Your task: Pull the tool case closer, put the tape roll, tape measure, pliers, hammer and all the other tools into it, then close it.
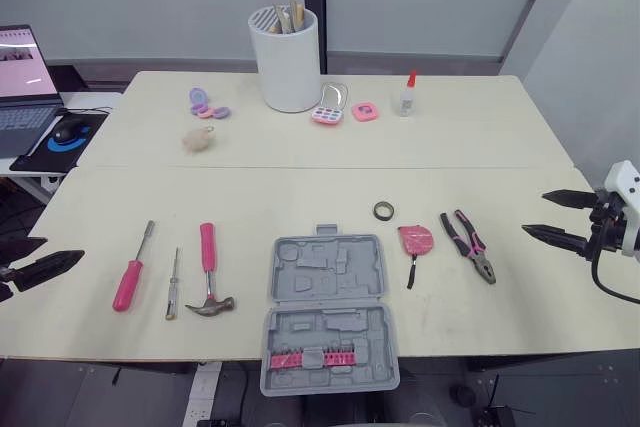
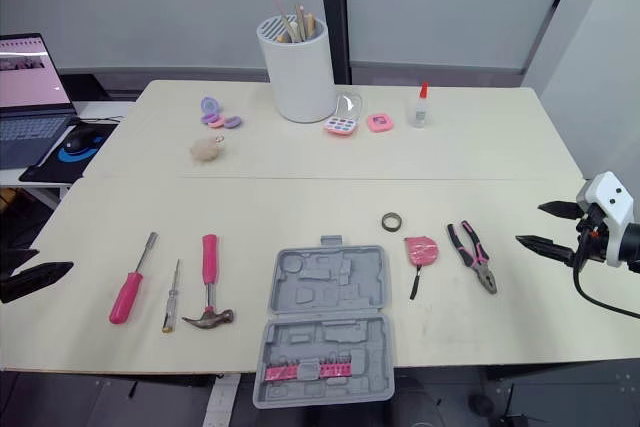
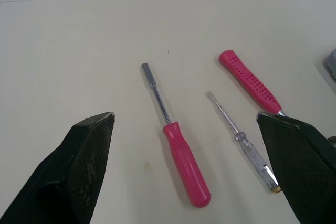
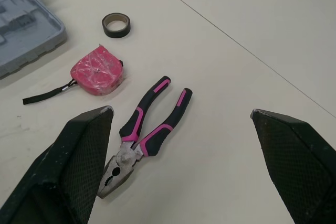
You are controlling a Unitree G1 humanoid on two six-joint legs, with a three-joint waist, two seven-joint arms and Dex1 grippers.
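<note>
Left eye view: the tool case (image 1: 328, 307) lies open and flat at the near middle of the table (image 1: 300, 162). Its grey moulded halves are empty apart from a pink strip of bits (image 1: 312, 358) in the near half, and that half reaches past the near table edge.

Left of the case, the hammer (image 1: 209, 272) lies with its pink handle pointing far and its head near. Further left are a slim tester screwdriver (image 1: 173, 284) and then a pink-handled driver (image 1: 131, 272); all three lie apart from one another.

Right of the case are the pink tape measure (image 1: 416, 240) with its black strap trailing near, the small dark tape roll (image 1: 384, 210) just beyond it, and the pliers (image 1: 470, 245) further right with their jaws pointing near.

The left gripper (image 1: 64, 248) hangs at the left table edge with its fingers spread apart, holding nothing, well left of the pink-handled driver. The right gripper (image 1: 533, 212) hangs at the right edge, fingers likewise apart and empty, right of the pliers.

At the far side stand a white container (image 1: 286, 62) of sticks and a glue bottle (image 1: 405, 97), with a pink palette (image 1: 330, 107), a fluffy ball (image 1: 198, 139) and purple discs (image 1: 205, 104) nearby. A laptop (image 1: 25, 77) and mouse (image 1: 70, 129) sit on a side desk at far left
</note>
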